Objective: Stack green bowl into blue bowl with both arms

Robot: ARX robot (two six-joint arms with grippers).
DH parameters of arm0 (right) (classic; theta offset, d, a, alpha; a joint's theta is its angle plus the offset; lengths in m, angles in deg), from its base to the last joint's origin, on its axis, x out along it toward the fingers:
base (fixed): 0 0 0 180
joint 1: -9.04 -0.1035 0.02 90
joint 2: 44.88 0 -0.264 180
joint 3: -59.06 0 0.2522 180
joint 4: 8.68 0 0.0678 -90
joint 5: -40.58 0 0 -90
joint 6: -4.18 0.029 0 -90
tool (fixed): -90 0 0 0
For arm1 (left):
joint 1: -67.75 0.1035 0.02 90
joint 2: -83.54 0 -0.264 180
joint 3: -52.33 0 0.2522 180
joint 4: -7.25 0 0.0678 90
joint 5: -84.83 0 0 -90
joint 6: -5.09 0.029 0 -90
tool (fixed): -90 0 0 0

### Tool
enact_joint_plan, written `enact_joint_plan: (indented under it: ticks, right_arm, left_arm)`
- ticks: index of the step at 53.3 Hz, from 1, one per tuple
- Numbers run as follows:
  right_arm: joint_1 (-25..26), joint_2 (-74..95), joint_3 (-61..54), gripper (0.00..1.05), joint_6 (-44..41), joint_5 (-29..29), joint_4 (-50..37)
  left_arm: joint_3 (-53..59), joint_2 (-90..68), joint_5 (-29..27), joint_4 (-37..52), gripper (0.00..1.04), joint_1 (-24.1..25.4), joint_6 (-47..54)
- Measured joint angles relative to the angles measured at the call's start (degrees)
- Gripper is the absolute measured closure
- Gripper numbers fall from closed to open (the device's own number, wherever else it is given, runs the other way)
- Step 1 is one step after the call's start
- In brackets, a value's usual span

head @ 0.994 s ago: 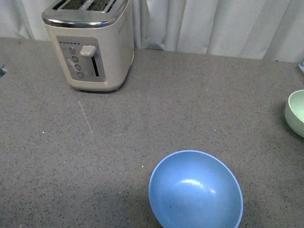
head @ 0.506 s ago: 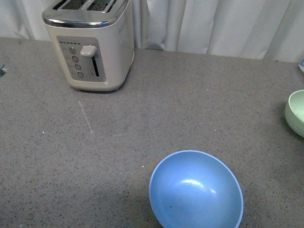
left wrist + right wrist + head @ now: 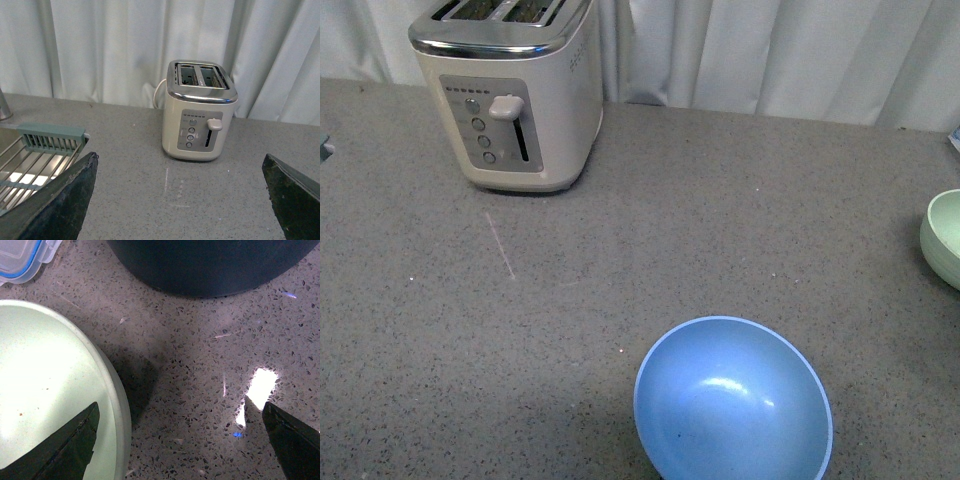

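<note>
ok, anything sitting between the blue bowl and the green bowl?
Nothing: in the front view only bare grey countertop separates the blue bowl from the green bowl at the right edge.

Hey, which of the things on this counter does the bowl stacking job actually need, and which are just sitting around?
Needed for the job:
green bowl
blue bowl
left gripper, open
right gripper, open, beside the green bowl's rim

Just lying about:
toaster
green slotted rack by the sink
clear container with a blue seal
dark round object
</note>
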Motion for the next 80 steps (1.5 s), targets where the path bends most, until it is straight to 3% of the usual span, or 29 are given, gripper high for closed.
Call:
enact_joint_plan:
  ticks: [4,26,32,37,61,80]
  right_arm:
    - [0.0,0.1,0.0,0.11,0.2,0.2,0.0]
    - [0.5,-0.3,-2.3,0.68,0.1,1.2,-0.8]
    - [0.6,-2.1,-4.1,0.91,0.0,1.3,-1.2]
    - [0.6,-3.9,-5.4,1.03,0.0,1.2,-1.8]
    - [-2.5,-13.9,-15.1,1.03,-1.1,-1.2,-3.6]
    - [-11.0,-33.9,-20.9,1.03,-0.8,-2.1,4.3]
  left_arm:
    - [0.0,0.0,0.0,0.0,0.06,0.0,0.0]
    - [0.0,0.0,0.0,0.0,0.06,0.0,0.0]
    - [0.0,0.0,0.0,0.0,0.06,0.0,0.0]
    - [0.0,0.0,0.0,0.0,0.06,0.0,0.0]
    - [0.0,0.0,0.0,0.0,0.06,0.0,0.0]
    - [0.0,0.0,0.0,0.0,0.06,0.0,0.0]
